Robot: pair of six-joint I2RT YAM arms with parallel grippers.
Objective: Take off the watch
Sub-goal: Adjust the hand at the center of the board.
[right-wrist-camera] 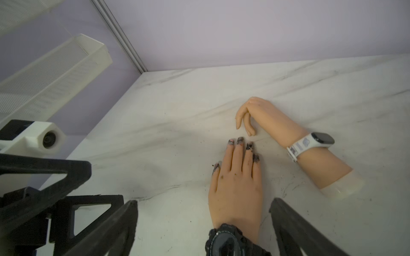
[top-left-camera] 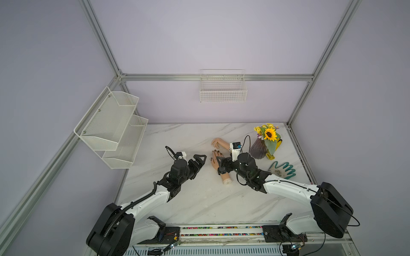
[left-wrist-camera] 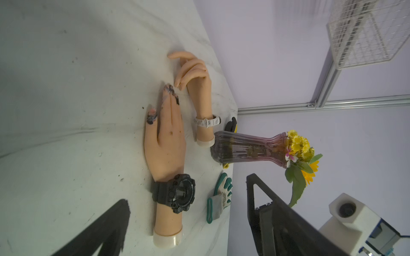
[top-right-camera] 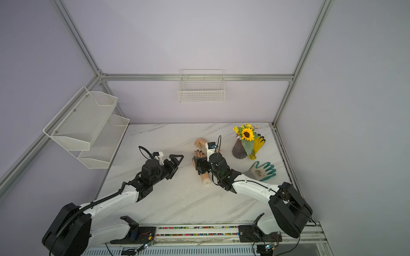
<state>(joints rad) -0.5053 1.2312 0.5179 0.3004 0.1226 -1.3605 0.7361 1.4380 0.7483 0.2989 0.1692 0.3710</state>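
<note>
Black watch [right-wrist-camera: 224,241] encircles the wrist of the near mannequin hand [right-wrist-camera: 235,195]; right gripper [right-wrist-camera: 203,202] hovers above it, jaws wide, empty; left gripper [top-left-camera: 201,164] alongside, equally wide. Approach step: next, probably, descend and pinch the strap. Beyond, a white watch [right-wrist-camera: 310,144] on the second mannequin hand [right-wrist-camera: 266,113].

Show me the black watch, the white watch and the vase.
black watch [left-wrist-camera: 182,193]: left wrist view, on its round face.
white watch [right-wrist-camera: 322,138]: right wrist view, on its dark face.
purple vase [left-wrist-camera: 244,149]: left wrist view, on its ribbed body.
</note>
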